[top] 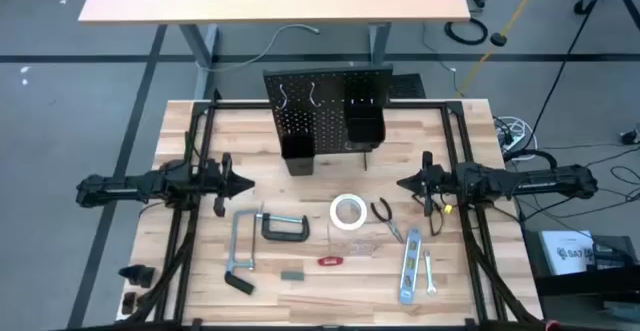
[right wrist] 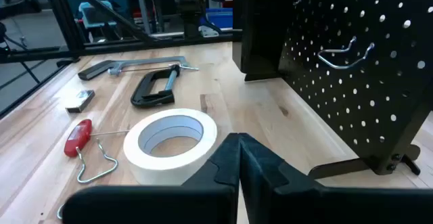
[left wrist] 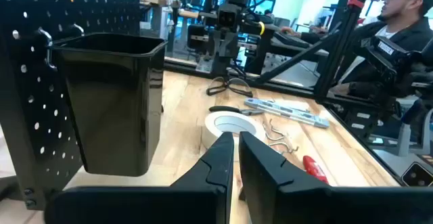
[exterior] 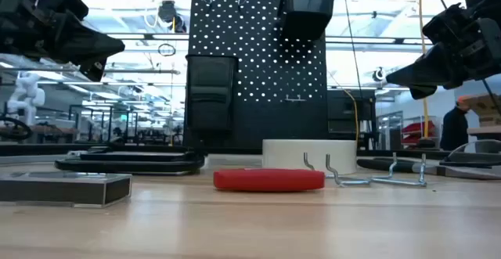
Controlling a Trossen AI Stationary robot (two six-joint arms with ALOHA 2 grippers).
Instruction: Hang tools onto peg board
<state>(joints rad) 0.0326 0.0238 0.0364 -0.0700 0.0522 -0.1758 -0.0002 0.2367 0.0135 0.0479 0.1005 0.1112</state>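
both arms parked level above the table. my left gripper [top: 243, 183] at 9 o'clock and right gripper [top: 404, 183] at 3: fingers pinched together, empty. tape roll [top: 348, 212], c-clamp [top: 285, 226], pliers [top: 385, 216] lie flat at centre, unhung; peg board [top: 325, 106] upright at 12.

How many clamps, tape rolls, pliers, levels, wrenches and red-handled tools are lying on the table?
Clamps: 1, the dark C-clamp
Tape rolls: 1, the white tape roll
Pliers: 1, the black pliers
Levels: 1, the silver level
Wrenches: 1, the small wrench
Red-handled tools: 1, the red-handled tool
Total: 6
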